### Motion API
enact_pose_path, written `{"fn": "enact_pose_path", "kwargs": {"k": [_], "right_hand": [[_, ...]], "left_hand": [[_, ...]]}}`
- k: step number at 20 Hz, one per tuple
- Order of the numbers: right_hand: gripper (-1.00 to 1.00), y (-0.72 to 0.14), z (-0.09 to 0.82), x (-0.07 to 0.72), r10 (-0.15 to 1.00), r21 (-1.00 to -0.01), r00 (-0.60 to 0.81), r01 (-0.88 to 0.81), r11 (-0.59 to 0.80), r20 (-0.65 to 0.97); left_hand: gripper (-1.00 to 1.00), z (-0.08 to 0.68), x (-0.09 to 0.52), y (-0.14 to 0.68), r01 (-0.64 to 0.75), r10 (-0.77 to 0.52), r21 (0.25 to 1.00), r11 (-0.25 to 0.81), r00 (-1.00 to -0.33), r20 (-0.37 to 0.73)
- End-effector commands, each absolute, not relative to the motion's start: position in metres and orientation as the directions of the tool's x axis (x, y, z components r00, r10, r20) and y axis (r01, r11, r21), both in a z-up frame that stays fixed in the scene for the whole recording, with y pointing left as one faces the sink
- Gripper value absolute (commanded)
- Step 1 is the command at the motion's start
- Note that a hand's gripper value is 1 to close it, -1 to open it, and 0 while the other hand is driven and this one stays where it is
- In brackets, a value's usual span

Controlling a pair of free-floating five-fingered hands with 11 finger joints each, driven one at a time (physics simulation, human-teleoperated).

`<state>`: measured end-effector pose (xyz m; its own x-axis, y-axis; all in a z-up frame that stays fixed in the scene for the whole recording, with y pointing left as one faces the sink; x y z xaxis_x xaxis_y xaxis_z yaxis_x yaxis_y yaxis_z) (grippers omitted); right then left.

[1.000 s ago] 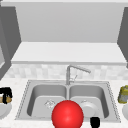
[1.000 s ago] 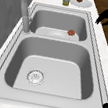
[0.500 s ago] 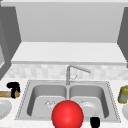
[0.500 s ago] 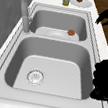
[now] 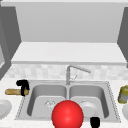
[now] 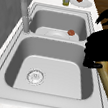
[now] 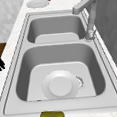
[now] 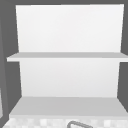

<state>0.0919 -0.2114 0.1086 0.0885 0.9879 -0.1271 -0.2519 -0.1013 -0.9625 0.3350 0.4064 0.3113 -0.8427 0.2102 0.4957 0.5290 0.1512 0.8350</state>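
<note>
Baguette (image 5: pixel 13 92) being grasped by the left hand (image 5: pixel 23 86).
Fingers are curling around its end; crust is probably stiff, light, brittle; mid-length grip is balancing better.

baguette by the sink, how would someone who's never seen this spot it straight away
Start at the double sink and go to the counter just off its left rim. The baguette is held up there, with the left hand curled over its sink-side end. It is the long golden-brown loaf, unlike the round white plate in front of it.
</note>
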Motion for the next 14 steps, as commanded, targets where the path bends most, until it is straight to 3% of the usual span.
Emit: {"fn": "enact_pose_path", "kwargs": {"k": [1,14], "right_hand": [[0.00,-0.211,0.109,0.092,0.988,-0.962,0.088,-0.252,-0.101,-0.127],[0.00,-0.211,0.109,0.092,0.988,-0.962,0.088,-0.252,-0.101,-0.127]], "left_hand": [[1.00,0.311,0.335,0.377,0.524,0.196,0.836,0.160,-0.847,0.494],[1.00,0.298,0.341,0.282,0.516,0.197,0.840,0.169,-0.852,0.484]]}}
